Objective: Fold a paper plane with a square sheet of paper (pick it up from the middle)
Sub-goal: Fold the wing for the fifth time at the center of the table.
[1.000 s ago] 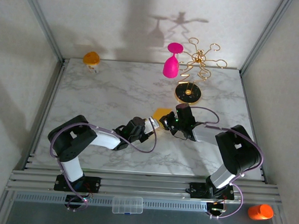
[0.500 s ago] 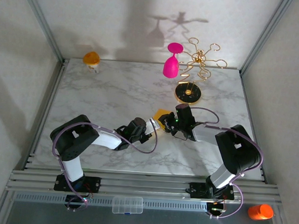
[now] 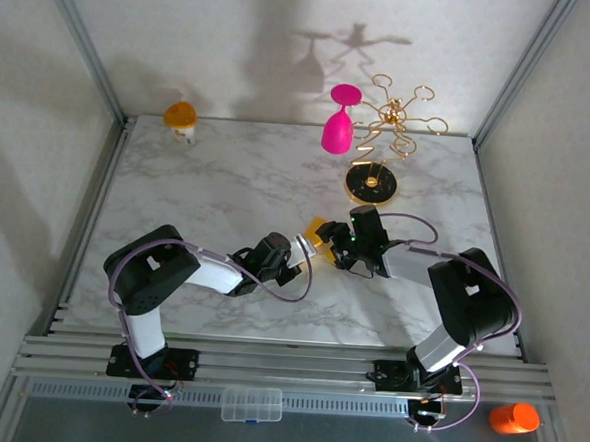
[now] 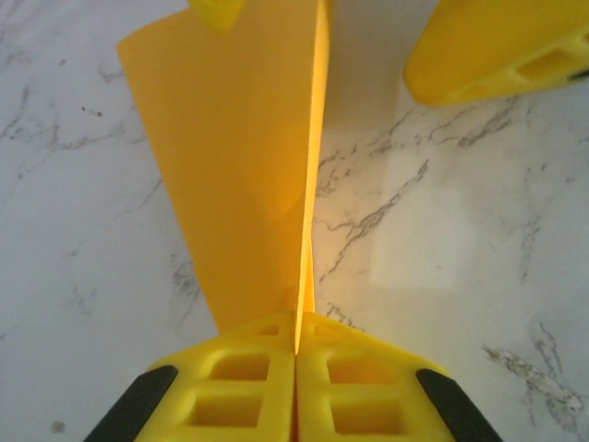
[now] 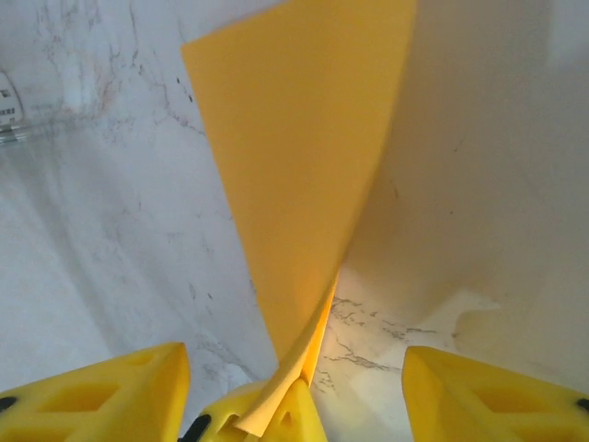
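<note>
**Top external view.** The left hand [image 3: 304, 244] and the right hand [image 3: 336, 242] are meeting tip to tip just right of the middle of the surface [image 3: 207, 186], slightly toward its near edge. The sheet of paper [image 3: 321, 226] is showing between them as a small yellow-orange patch; how either hand is set cannot be told from here. The gold rack [image 3: 385, 136] is standing beyond the right hand toward the far edge, with a pink goblet [image 3: 339, 124] at its left side. An orange-topped cup [image 3: 181, 116] is sitting at the far left corner. The surface between the cup and the left arm and the far right corner are lying bare.

**Left wrist view.** The left hand's fingers [image 4: 230, 387] are pressing together on the near end of the folded sheet, which is standing on edge with one flap spreading leftward. Two fingertips of the right hand [image 4: 497, 46] are flanking the sheet's far end, the right-side one apart from it. Bare marble is lying on both sides.

**Right wrist view.** The right hand is spreading wide, its fingers [image 5: 101, 396] sitting at the lower corners. The sheet is curving up between them, touching neither.
</note>
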Robot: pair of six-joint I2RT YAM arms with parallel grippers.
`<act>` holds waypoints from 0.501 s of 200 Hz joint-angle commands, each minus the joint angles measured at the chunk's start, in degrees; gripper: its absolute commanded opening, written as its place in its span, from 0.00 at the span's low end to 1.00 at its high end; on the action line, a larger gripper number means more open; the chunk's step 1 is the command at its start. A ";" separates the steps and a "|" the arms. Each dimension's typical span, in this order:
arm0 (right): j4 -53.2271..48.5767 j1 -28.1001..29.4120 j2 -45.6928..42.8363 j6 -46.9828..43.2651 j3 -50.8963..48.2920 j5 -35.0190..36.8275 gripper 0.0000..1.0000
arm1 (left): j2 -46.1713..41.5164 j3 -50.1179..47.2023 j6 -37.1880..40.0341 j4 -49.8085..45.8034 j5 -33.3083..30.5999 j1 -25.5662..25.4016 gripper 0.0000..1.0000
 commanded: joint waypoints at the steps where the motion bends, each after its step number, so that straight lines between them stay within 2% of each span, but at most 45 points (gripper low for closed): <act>1: -2.55 -0.67 -2.83 -2.18 1.11 2.85 0.65 | 0.88 1.05 -2.68 -1.83 2.84 0.00 0.09; 100: -4.06 -1.96 -6.01 -9.17 0.15 6.87 0.66 | 2.63 2.68 -9.62 -6.18 11.00 3.49 0.10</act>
